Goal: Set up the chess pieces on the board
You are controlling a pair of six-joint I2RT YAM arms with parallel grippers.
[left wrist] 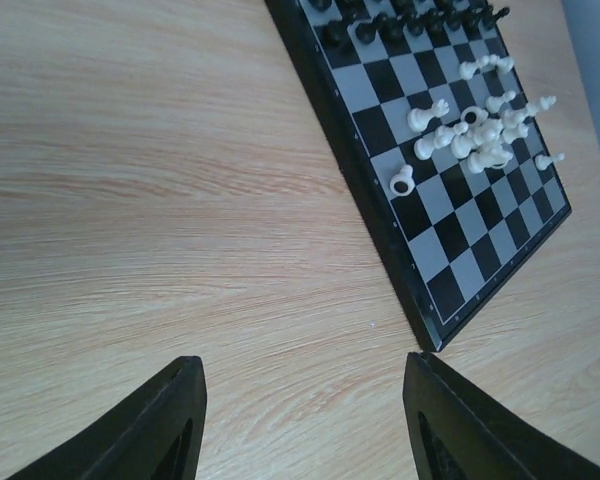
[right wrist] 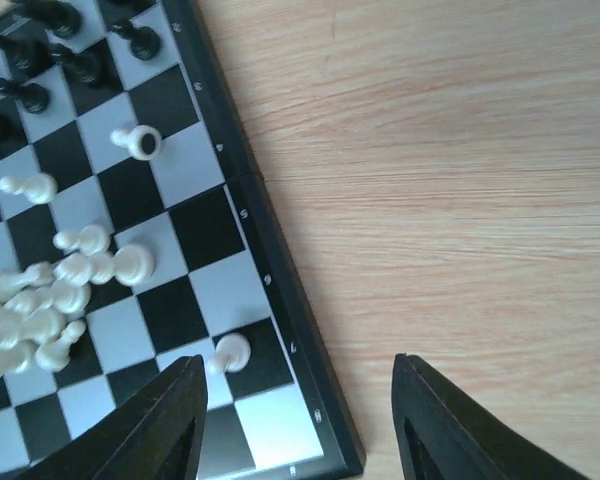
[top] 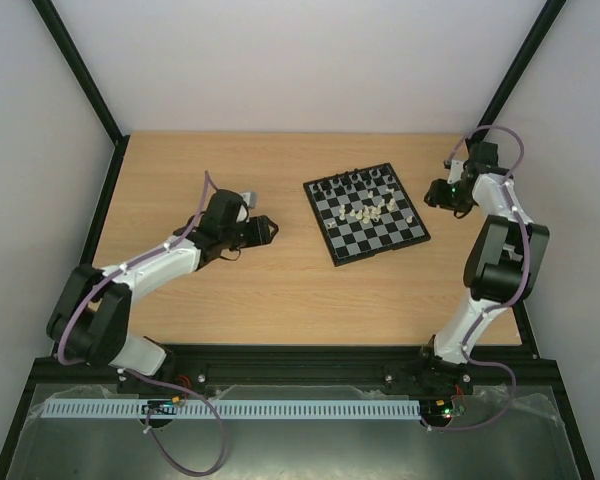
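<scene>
A: Left side?
B: I see the left fingers (left wrist: 165,425) spread apart, gripping nothing, over the light-wood bench (top: 280,300), left of the small black-and-grey checkered chessboard (top: 385,240).
A: Pieces?
B: The tiny black chess pieces (top: 355,182) stand along the far rows. The tiny cream-white chess pieces (top: 365,211) lie heaped mid-board, a few apart.
A: Right side?
B: I see the right fingers (right wrist: 450,435) released, empty, over the bench, right of the chessboard.
</scene>
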